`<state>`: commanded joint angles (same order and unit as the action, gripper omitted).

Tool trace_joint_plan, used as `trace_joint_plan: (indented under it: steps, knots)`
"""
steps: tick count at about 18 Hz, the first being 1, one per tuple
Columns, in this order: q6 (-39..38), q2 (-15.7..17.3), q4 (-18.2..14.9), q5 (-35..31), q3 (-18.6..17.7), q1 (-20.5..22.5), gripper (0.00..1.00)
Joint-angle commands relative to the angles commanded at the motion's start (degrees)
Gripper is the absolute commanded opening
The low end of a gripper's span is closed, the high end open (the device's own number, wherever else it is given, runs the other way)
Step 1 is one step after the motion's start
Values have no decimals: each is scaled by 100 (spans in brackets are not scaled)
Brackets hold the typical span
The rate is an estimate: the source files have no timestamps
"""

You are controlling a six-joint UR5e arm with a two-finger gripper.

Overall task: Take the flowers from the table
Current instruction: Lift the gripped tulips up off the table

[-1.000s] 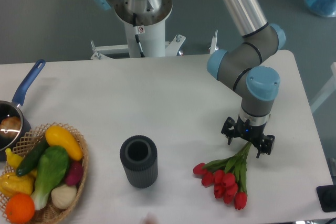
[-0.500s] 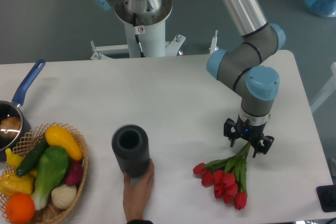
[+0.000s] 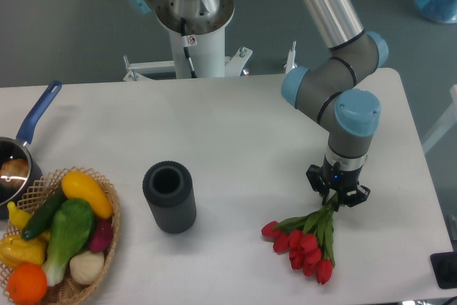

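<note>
The flowers (image 3: 305, 242), a bunch of red tulips with green stems, lie on the white table (image 3: 228, 141) at the front right, heads toward the front edge. Their stem ends run up and right into my gripper (image 3: 337, 196). The gripper points straight down over those stem ends, and its fingers have drawn in tight around them. The pale stem tips are hidden under the gripper.
A dark ribbed cylinder vase (image 3: 169, 196) stands left of the middle. A wicker basket (image 3: 71, 289) of colourful vegetables sits at the front left, with a blue-handled pan (image 3: 21, 149) behind it. The robot base (image 3: 193, 19) rises at the back.
The gripper's fingers closed in on the stem ends. A hand moved the dark vase to the left and has withdrawn. The tulips shifted slightly.
</note>
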<state>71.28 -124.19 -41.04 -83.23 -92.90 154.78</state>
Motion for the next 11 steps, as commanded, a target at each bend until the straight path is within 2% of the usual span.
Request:
trace_joint_plan:
  steps: [5, 11]
  knots:
    - [0, 53, 0, 9, 79, 61, 28]
    - [-333, 386, -9, 201, 386, 105, 28]
